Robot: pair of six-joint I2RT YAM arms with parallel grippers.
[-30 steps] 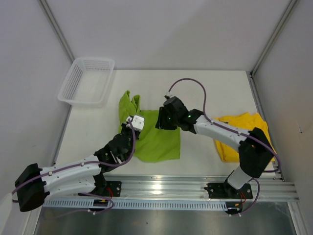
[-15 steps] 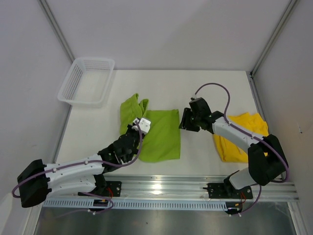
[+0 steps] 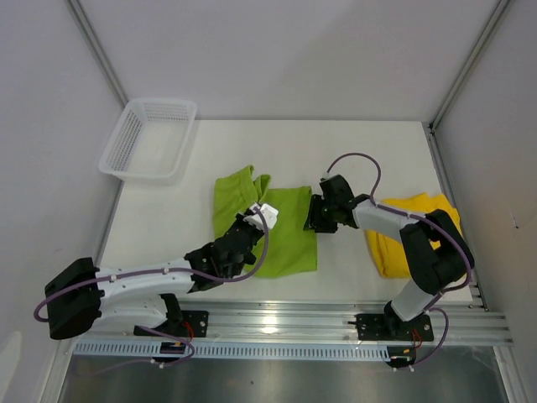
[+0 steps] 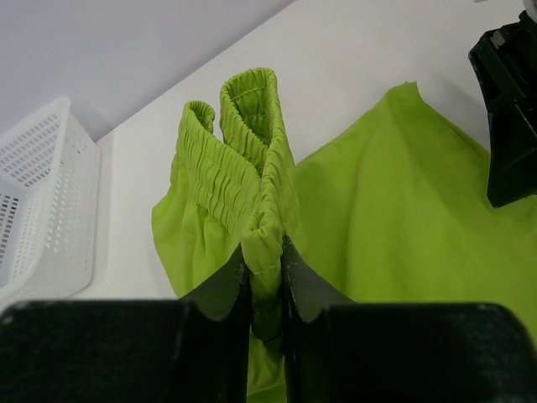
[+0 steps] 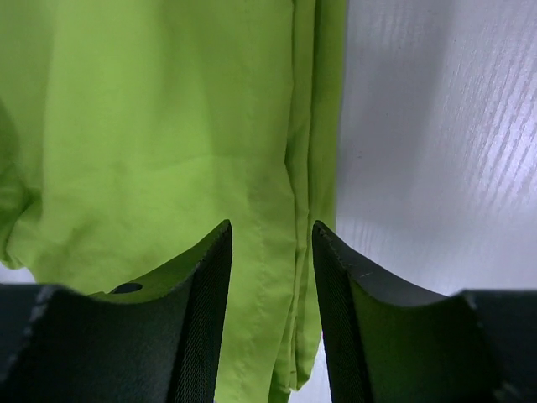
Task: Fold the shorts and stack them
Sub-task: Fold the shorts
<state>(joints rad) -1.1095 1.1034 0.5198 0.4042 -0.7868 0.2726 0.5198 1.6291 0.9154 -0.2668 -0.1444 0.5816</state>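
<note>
White mesh basket [image 3: 117, 153] at the tabletop's [image 3: 277, 151] far-left corner; yellow shorts [image 3: 384, 252] bunched at its right edge, partly under the right arm [image 3: 424, 252]. Lime green shorts [image 3: 289, 239] lie mid-tabletop — left gripper [image 4: 267, 262] clenched on their waistband, right gripper's [image 5: 270, 243] 2 jaws parted over their right hem.

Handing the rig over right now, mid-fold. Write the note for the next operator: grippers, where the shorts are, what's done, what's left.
Left gripper: shut on the elastic waistband of the lime green shorts; that end is bunched up.
Right gripper: open, straddling the green pair's right edge, gripping nothing.
Yellow shorts: crumpled at the right side of the table, partly under the right arm, untouched.
Done: most of the green pair lies spread flat mid-table.
Left: finish folding the green pair, fold the yellow pair, stack them.
</note>
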